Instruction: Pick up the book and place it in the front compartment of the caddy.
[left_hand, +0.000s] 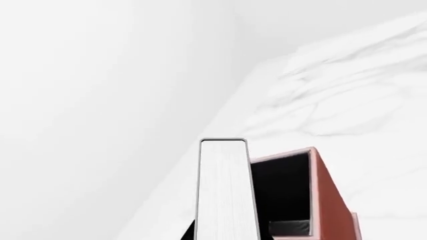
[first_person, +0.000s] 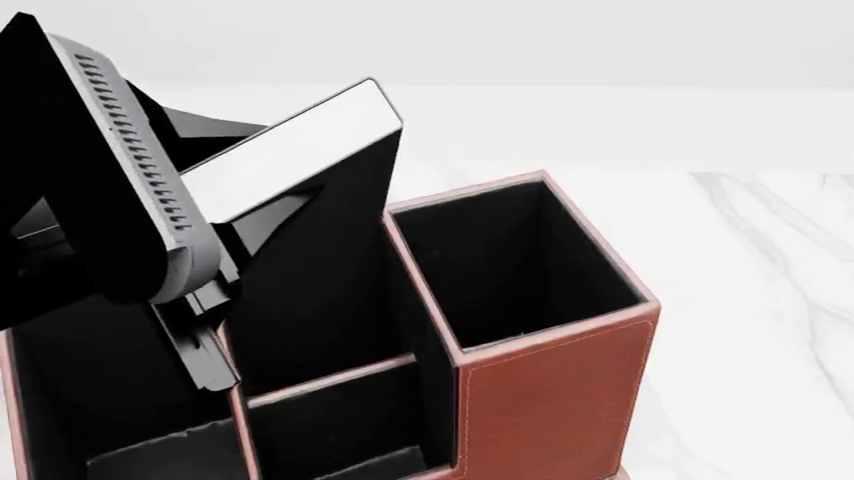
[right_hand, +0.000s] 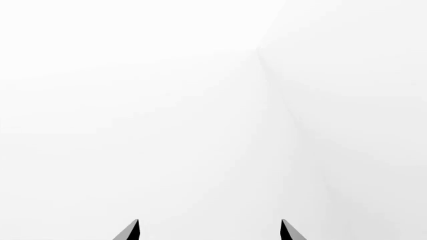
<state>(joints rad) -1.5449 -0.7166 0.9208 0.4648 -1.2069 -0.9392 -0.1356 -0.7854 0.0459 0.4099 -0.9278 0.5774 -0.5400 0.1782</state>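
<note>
Gripping the tilted book (first_person: 300, 150) over the caddy (first_person: 554, 400), the left tool (first_person: 200, 310) is clamped.

No legible text, label, brand, number or sign appears on any surface in the three views.

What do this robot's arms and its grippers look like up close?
The left gripper is black and angular, with a grey ribbed pad along one broad finger. The right gripper shows only two thin black fingertips with grey inner faces. No cables or markings are visible.
</note>
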